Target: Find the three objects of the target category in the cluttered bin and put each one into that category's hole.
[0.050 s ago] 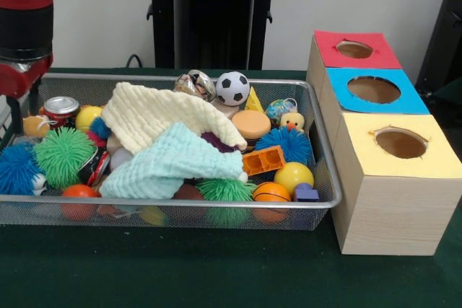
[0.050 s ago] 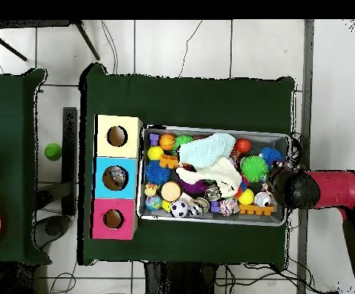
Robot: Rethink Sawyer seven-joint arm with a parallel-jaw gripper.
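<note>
Green tablecloth (image 1: 180,272) lies nearest us, then the wire bin (image 1: 216,214) heaped with 2 cloths (image 1: 173,142), spiky balls, a soccer ball (image 1: 232,88) and an orange brick (image 1: 263,159). Our arm (image 1: 25,27) hangs over the bin's end; its gripper is open and holds nothing. Across the bin from the arm stands the 3-hole box (image 1: 393,178): red, blue, yellow

1 mesh bin (image 1: 321,178), 3 box holes (image 1: 374,89), 2 cloths (image 1: 166,113), 1 soccer ball (image 1: 232,88)
</note>
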